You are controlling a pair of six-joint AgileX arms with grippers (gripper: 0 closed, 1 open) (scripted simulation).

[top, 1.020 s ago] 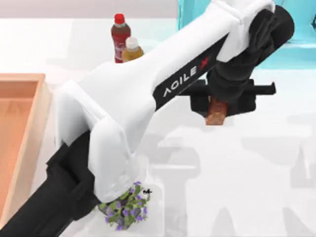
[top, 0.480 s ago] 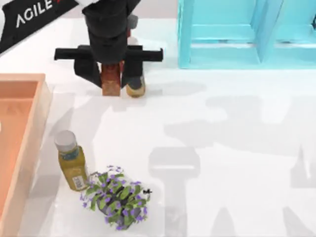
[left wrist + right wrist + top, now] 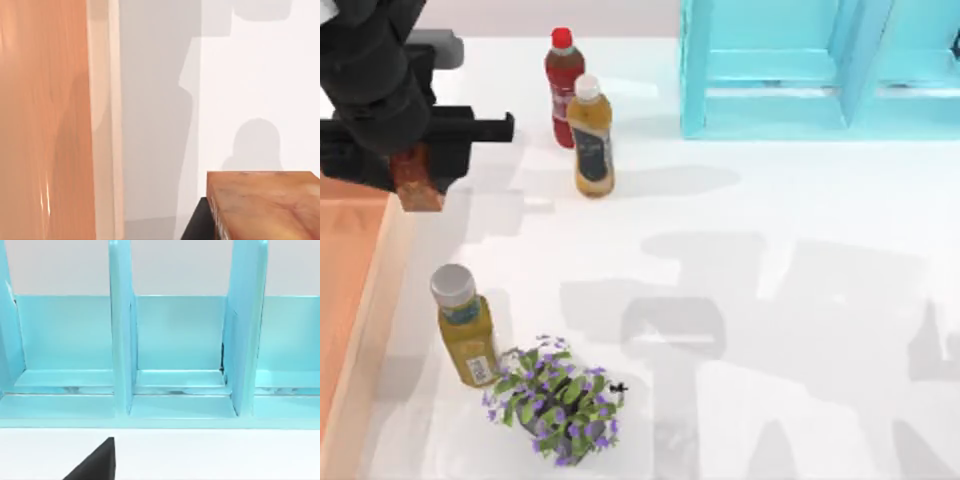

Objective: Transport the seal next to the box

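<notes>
Top view: seal (image 3: 417, 182) beside box (image 3: 360, 300).

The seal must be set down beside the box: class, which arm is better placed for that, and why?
The left. Its left gripper already holds the seal right at the box wall, at the table's left side.

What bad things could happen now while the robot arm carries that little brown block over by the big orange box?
1. The left gripper holds the small reddish-brown blocky seal right over the wall of the large light-orange wooden box. Lowered here, it might land on the wall or inside, not beside it.

2. Placed farther forward, it might bump the yellow bottle with the grey cap standing close beside that wall.
</notes>
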